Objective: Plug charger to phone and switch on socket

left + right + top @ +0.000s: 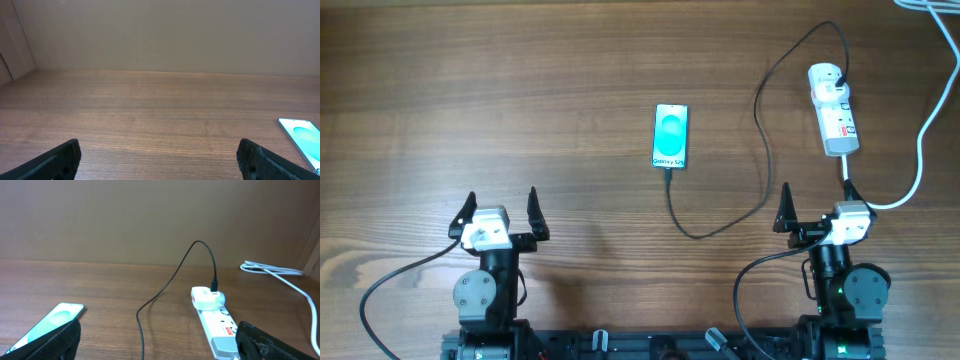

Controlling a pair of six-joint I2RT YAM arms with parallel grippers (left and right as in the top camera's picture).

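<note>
From above, one phone (670, 136) lies mid-frame on the desk (520, 80). The one charger (760, 110) leaves its lower edge, loops toward the bottom, then climbs to a plug block (827, 78) on the single socket (835, 118) at upper right. The tip looks seated in the phone, though this view cannot confirm it. One white cord (920, 150) trails from the socket to the right edge. There are two pincers along the bottom: the left pincer (501, 208) is spread and empty, well apart from everything, and the right pincer (817, 205) is spread and empty, just below the socket. The left wrist view shows its fingers wide at the lower corners, with the phone at the lower right edge. The right wrist view shows wide fingers, the phone at lower left and the socket at lower right. The switch is probably what is left to do, though its position is unreadable. The right arm is nearer; it should bring its fingers together, press straight down on the switch, and keep clear of the charger so the socket does not slide.
</note>
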